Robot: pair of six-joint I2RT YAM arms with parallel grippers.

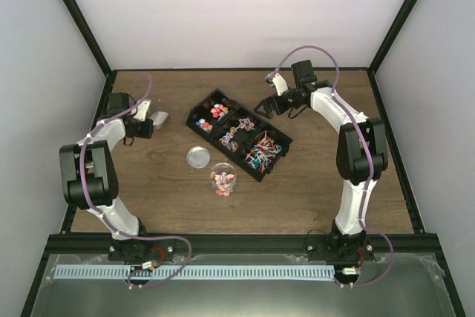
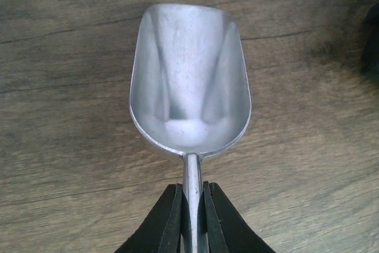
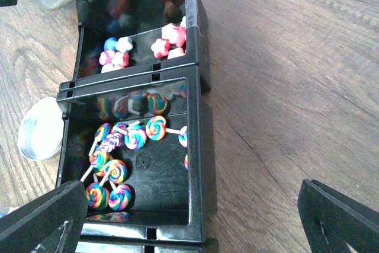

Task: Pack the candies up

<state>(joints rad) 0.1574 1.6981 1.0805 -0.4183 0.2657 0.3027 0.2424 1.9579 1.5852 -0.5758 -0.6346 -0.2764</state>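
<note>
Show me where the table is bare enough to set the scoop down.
Bare table: the wide stretch between the black tray and the right arm; the strip from the jar toward the arm bases; the patch between the left arm and the lid. Crowded: lid, jar and tray sit close together at centre.

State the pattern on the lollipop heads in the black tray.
Lollipops: rainbow spiral swirls of pink, blue, yellow, green. Clearest in the right wrist view.
</note>
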